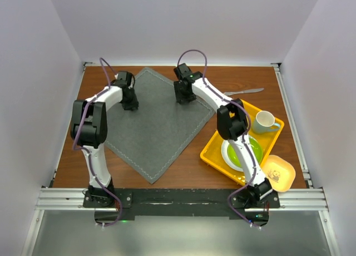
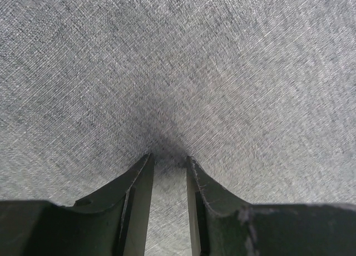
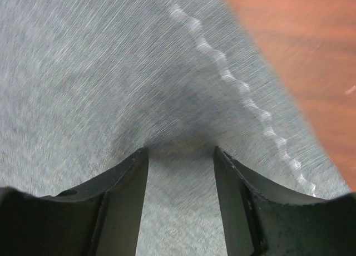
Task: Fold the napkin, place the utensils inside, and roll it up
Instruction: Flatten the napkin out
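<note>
Table (image 1: 186,171) bears napkin (image 1: 158,131) under left claw (image 1: 131,105), right claw (image 1: 183,99).

The top external camera looks steeply down from high behind the near edge of the table (image 1: 186,170), taking all of it in. Both wrist cameras peer forward past their own fingers (image 2: 136,206) — very near the napkin (image 1: 156,128), the one surface all views share.
</note>
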Controlling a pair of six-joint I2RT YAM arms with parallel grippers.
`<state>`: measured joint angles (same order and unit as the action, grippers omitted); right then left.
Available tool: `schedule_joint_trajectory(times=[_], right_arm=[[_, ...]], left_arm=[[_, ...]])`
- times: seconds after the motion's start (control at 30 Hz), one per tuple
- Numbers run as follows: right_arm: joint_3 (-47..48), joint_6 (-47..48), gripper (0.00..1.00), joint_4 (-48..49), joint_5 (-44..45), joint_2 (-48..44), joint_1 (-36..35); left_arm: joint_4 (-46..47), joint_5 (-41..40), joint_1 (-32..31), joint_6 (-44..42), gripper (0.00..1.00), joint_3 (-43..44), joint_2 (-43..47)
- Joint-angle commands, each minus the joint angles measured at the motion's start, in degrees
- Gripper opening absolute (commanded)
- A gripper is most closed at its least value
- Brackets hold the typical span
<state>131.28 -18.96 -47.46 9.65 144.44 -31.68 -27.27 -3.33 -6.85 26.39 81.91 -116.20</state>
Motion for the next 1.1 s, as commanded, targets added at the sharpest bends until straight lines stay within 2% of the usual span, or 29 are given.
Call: schedule_joint_trajectory(times=[0.0,0.1,0.23,0.4,0.53,0.7,0.83,1.07], right_arm=[[7.67,-0.37,0.57,-2.63,-3.56,-2.40,1.45],[3.39,-2.31,0.60,-2.72,-8.92,-7.32,0.22],[-3.30,-2.40,0.63,-3.51,-11.93,-11.28,-1.36],[-10.68,0.06,0.67,-4.13,-8.35,-14.36,-0.84],[-15.70,1.91,0.63,-2.55,-5.52,-16.03,0.13],[-24.83,1.03,0.60,1.84,-5.08,-18.05,2.67],[-26.61,3.22,0.59,4.04,-3.77,-17.62,3.73],[-21.95,7.71,0.59,3.34,1.77,-11.56,4.61]], left_arm=[[-1.30,-1.50,0.61,-0.46,0.36,-0.60,7.02],[-1.65,-2.29,2.28,-0.73,0.37,-2.80,10.10],[-1.83,0.59,8.76,-0.46,0.37,-7.54,13.19],[-2.44,2.37,13.88,-2.66,0.38,-12.82,14.69],[-4.20,-1.14,14.94,-3.01,0.38,-14.49,14.60],[-3.49,0.25,15.82,-1.79,0.38,-16.61,13.11],[-3.59,0.00,16.08,-1.34,0.38,-16.96,12.31],[-3.14,0.34,16.26,-0.55,0.38,-17.31,12.31]])
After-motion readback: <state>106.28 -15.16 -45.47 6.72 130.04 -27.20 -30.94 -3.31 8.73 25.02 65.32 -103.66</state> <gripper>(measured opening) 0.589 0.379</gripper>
